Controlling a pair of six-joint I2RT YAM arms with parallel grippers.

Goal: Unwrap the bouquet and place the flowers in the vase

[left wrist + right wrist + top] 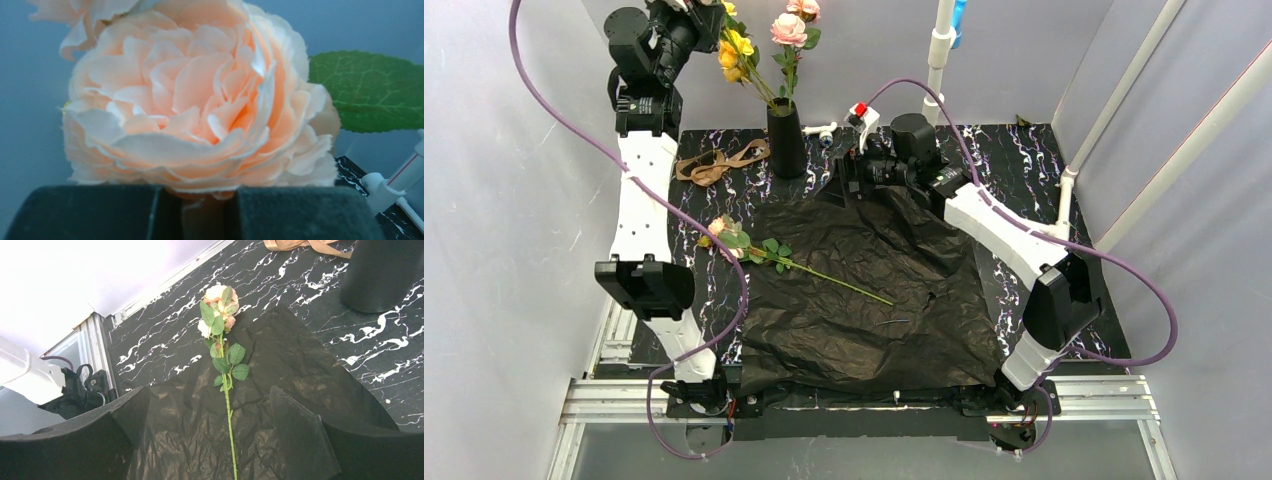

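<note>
The loose rose [774, 255], lying across the nine o'clock edge of the paper [874, 310], is judged light, springy and crushable, best taken mid-stem by the spread right gripper [210, 425]; the left gripper [197, 210] is pinched just under a bloom [200, 95] near the vase [785, 140].

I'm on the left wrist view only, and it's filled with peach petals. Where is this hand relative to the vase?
Observer: The left hand is raised above and left of the vase, beside the flowers standing in it.
Operator: Any flowers not in the vase?
Observer: One rose lies with its stem across the black paper.
Operator: And the other arm?
Observer: The right hand is open, well above the paper's far edge, pointing toward that rose.
</note>
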